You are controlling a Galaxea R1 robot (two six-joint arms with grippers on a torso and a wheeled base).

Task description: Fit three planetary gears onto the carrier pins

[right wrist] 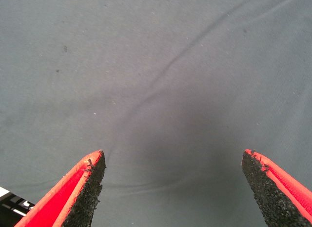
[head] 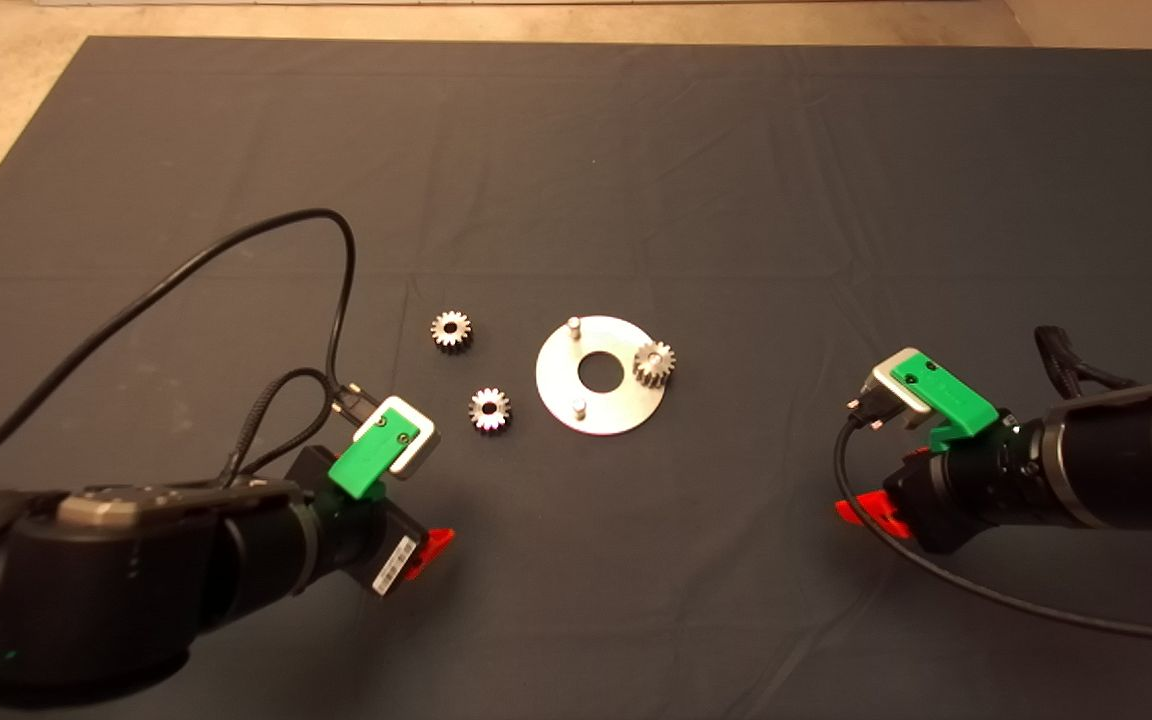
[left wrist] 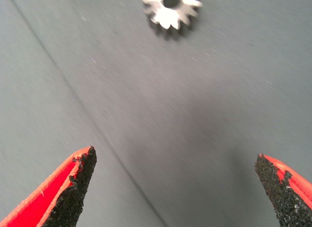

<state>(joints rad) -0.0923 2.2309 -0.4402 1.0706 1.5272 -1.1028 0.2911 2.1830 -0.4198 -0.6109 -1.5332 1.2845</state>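
My left gripper (left wrist: 175, 188) has its fingers spread wide and holds nothing. It hangs over the mat (head: 636, 150), near the disc (head: 601, 375) on its left side. A loose gear (left wrist: 171, 10) lies just ahead of it. Another loose gear (head: 451, 329) sits a bit farther back, also left of the disc. My right gripper (right wrist: 173, 188) is partly open and empty too, well off to the disc's right. One small shiny gear (head: 654, 362) sits on the disc's right side. Two pins (head: 572, 323) stand bare. I think a gear could tip or slip if I pinch its teeth crooked.
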